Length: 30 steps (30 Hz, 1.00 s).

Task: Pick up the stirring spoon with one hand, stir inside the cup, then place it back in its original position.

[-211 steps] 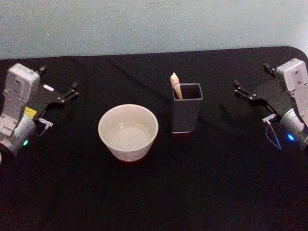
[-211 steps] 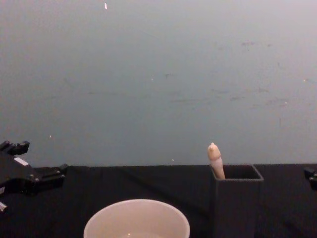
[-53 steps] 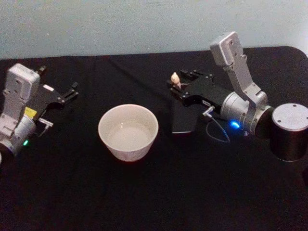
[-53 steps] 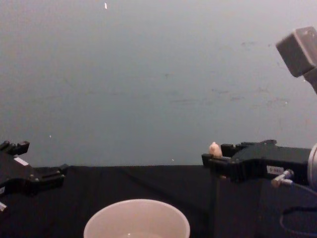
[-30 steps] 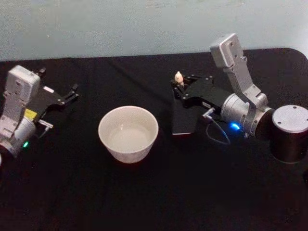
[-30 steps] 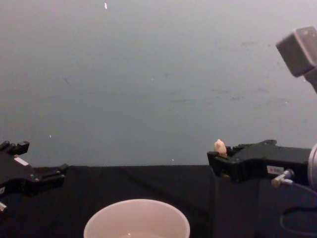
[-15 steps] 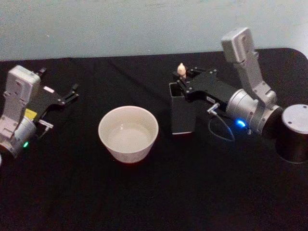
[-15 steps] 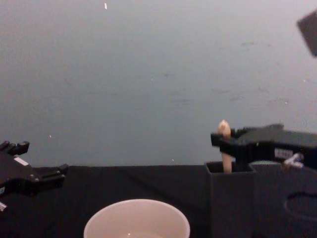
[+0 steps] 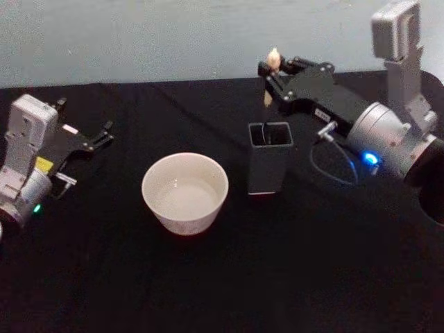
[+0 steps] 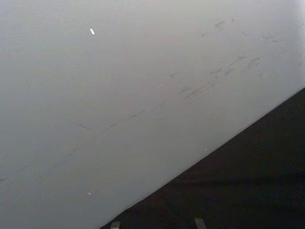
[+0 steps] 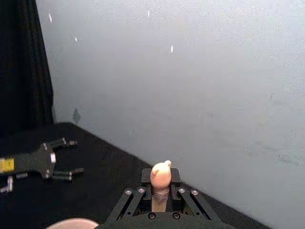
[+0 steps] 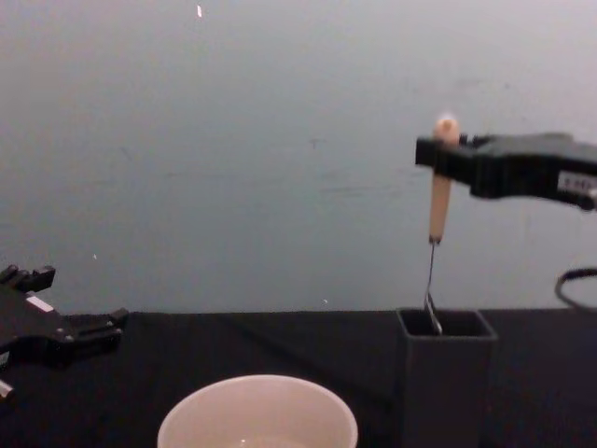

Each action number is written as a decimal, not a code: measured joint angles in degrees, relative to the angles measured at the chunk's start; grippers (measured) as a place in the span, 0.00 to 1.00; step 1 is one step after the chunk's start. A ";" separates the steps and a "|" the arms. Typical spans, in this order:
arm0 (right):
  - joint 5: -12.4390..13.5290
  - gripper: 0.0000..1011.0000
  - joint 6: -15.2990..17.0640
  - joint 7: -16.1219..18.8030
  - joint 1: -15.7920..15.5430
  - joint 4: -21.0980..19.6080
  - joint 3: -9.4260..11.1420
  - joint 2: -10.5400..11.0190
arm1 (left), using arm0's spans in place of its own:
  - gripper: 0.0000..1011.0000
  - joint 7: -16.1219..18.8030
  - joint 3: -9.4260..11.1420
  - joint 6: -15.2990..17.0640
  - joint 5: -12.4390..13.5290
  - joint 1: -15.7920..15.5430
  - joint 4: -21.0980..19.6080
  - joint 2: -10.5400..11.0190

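Cream, wood-like handle and a rounded, knobbed tip mark the stirring spoon (image 12: 437, 201), which hangs upright, pinched near its top by the right gripper (image 12: 440, 154) above the dark grey, square-walled holder (image 12: 446, 378). The chest view gives the thin silver shaft, its lower end just inside the holder's mouth; from the head view that shaft is faint. The right wrist view has the knob clamped between black, screw-studded fingers (image 11: 143, 198). Smooth, wide and round, the cup (image 9: 184, 189) sits on black cloth (image 9: 277, 277) left of the holder. The left gripper (image 9: 87, 119) rests far left, fingers spread, empty.
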 joint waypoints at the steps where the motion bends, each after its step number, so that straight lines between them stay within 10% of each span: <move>1: 0.20 0.21 -0.11 0.00 -0.04 -0.25 0.14 0.00 | 0.99 0.00 0.00 0.00 0.00 0.00 0.00 0.00; 12: 1.82 0.21 -2.51 0.43 0.26 -1.43 -0.48 -0.79 | 0.99 0.00 0.00 0.00 0.00 0.00 0.00 0.00; 30: 1.30 0.21 -9.80 4.22 1.00 4.50 -7.25 -3.77 | 0.99 0.00 0.00 0.00 0.00 0.00 0.00 0.00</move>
